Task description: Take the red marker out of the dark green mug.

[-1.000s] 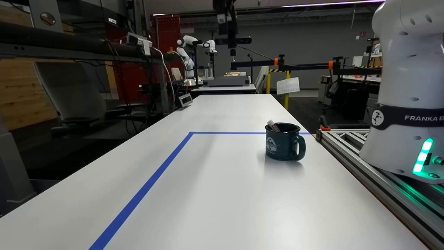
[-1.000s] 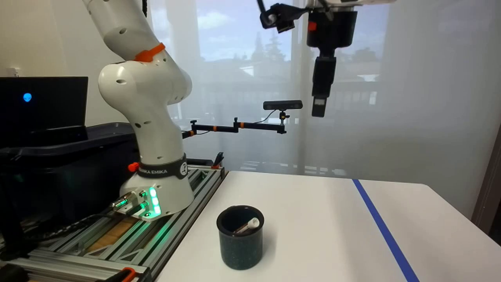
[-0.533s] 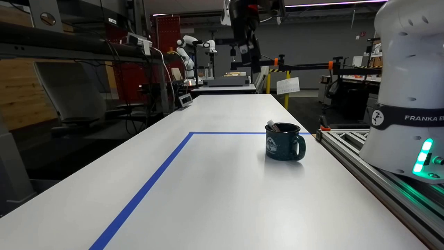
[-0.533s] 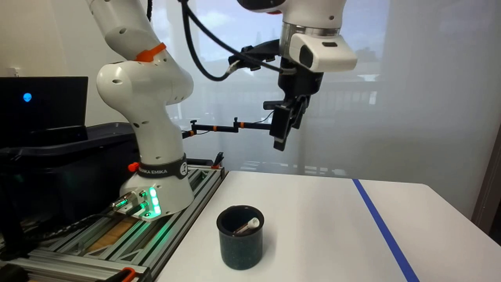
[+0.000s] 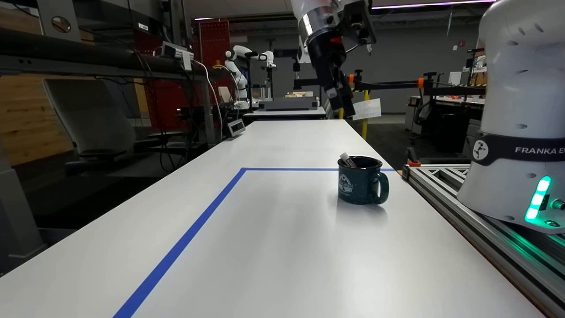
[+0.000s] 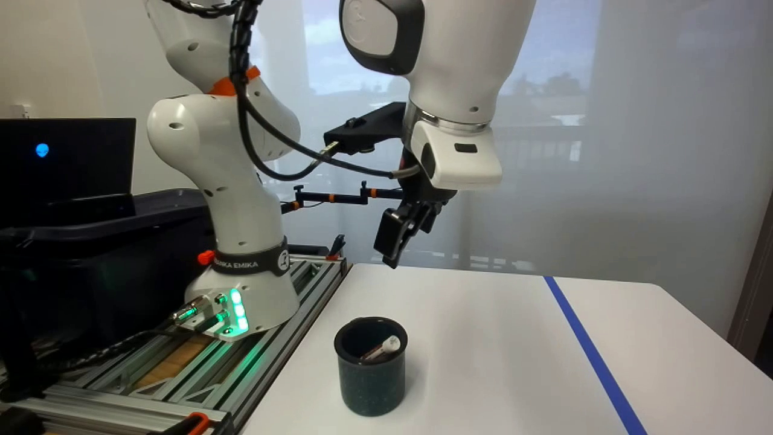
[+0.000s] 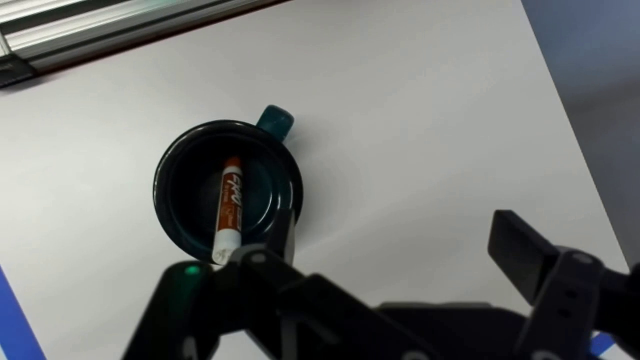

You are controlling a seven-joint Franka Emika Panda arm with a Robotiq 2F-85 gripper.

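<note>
The dark green mug (image 5: pixel 353 187) stands upright on the white table, also in an exterior view (image 6: pixel 372 386) and the wrist view (image 7: pixel 162 192). The red marker (image 7: pixel 231 200) leans inside it, red end down, white end at the rim. The white end shows in both exterior views (image 5: pixel 348 160) (image 6: pixel 383 348). My gripper (image 7: pixel 395 230) is open and empty. In both exterior views (image 5: pixel 343 109) (image 6: pixel 409 246) it hangs tilted above the table, higher than the mug and apart from it. In the wrist view the left finger overlaps the mug's rim edge in the picture.
The white table (image 5: pixel 282 247) carries a blue tape line (image 5: pixel 190 234). The aluminium rail (image 6: pixel 314 338) with the robot base (image 6: pixel 253 296) runs along the table edge near the mug. A camera arm (image 5: pixel 388 84) stands behind.
My gripper has come down and tilted, moving toward the mug in both exterior views. The mug and marker have not moved.
</note>
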